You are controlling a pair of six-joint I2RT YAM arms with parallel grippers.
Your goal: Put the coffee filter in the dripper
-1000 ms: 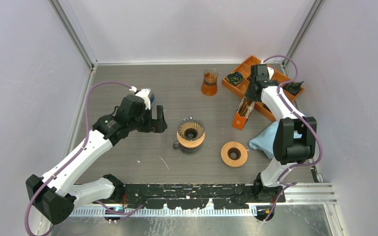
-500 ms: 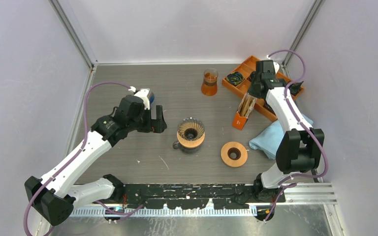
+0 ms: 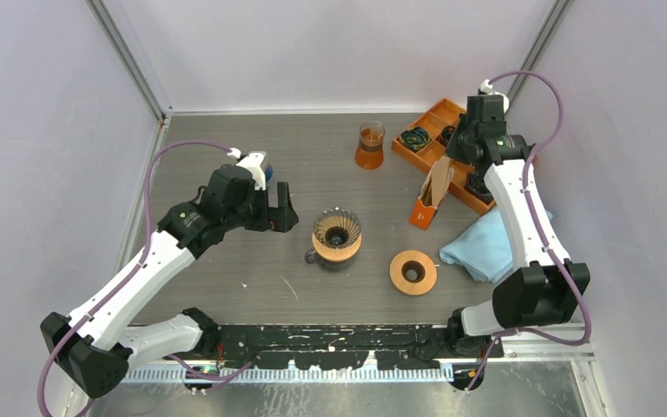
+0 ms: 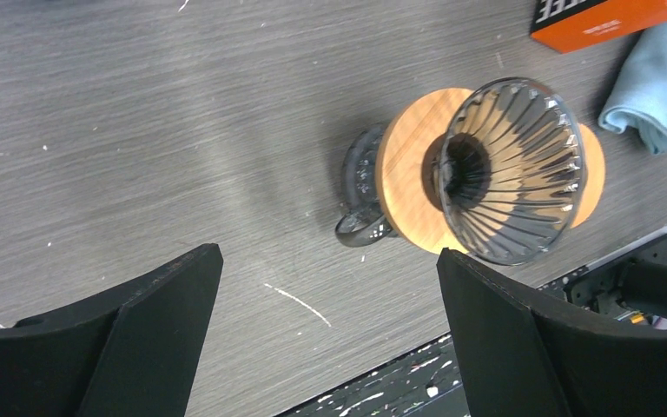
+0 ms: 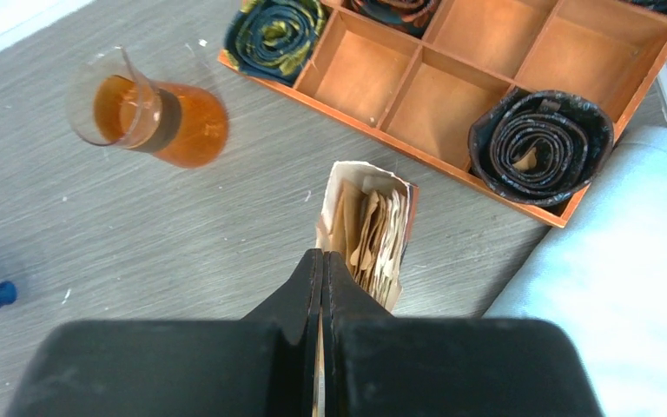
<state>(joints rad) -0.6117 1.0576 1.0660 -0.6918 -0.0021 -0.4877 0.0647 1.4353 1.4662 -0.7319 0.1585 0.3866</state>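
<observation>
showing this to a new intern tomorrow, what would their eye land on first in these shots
Probably the ribbed glass dripper on its wooden collar, at the middle of the table, with the left gripper wide open just to its left. Next, the right gripper, shut at the top of the brown coffee filters poking out of the orange box, beside the compartment tray at the far right.

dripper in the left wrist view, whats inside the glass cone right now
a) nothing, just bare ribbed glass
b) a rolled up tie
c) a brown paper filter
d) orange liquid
a: the dripper shows only its bare ribbed glass running down to the dark hole at the centre, with no paper, tie or liquid in it.
</observation>
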